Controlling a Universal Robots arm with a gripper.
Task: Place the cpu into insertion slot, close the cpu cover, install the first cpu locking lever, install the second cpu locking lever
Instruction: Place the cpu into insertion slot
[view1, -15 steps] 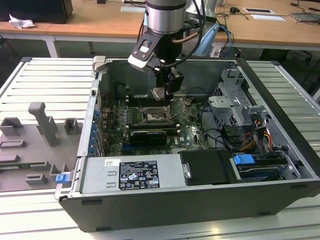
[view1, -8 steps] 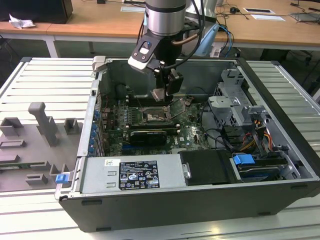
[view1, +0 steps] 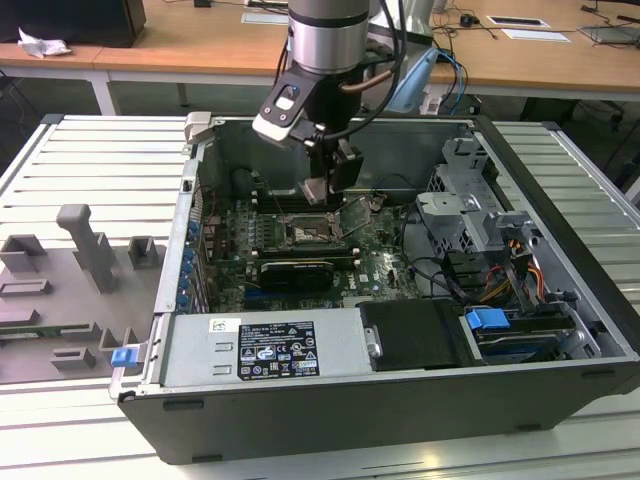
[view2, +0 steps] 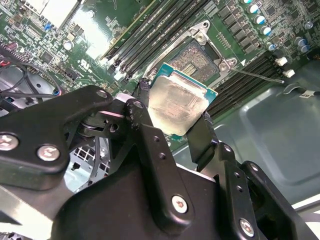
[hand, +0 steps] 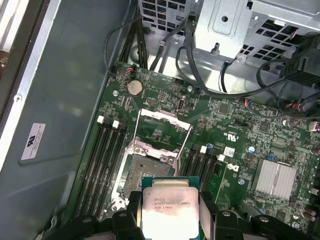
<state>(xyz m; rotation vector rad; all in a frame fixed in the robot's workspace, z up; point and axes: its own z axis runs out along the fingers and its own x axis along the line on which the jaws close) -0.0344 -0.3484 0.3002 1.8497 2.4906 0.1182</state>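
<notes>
Grip: cpu (view2: 182, 102) clamped by opposite edges in my gripper (view2: 172, 114), jaws wide, pressing it. Hangs above insertion slot (hand: 142, 167), not seated. Judge it light, stiff, thin; metal face slick, underside fragile, so edge hold only, gentle squeeze. Hinged cpu cover (hand: 162, 125) stands open at socket's edge. Around it green board (hand: 235, 145) crowded: memory slots (hand: 107, 155) flank socket, cables (hand: 190, 60) near. All inside open computer case (view1: 400, 420) on slatted table (view1: 100, 160).

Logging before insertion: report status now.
Gripper holding the cpu. Cpu above the insertion slot, not seated. Cpu cover open; nothing between cpu and slot.
</notes>
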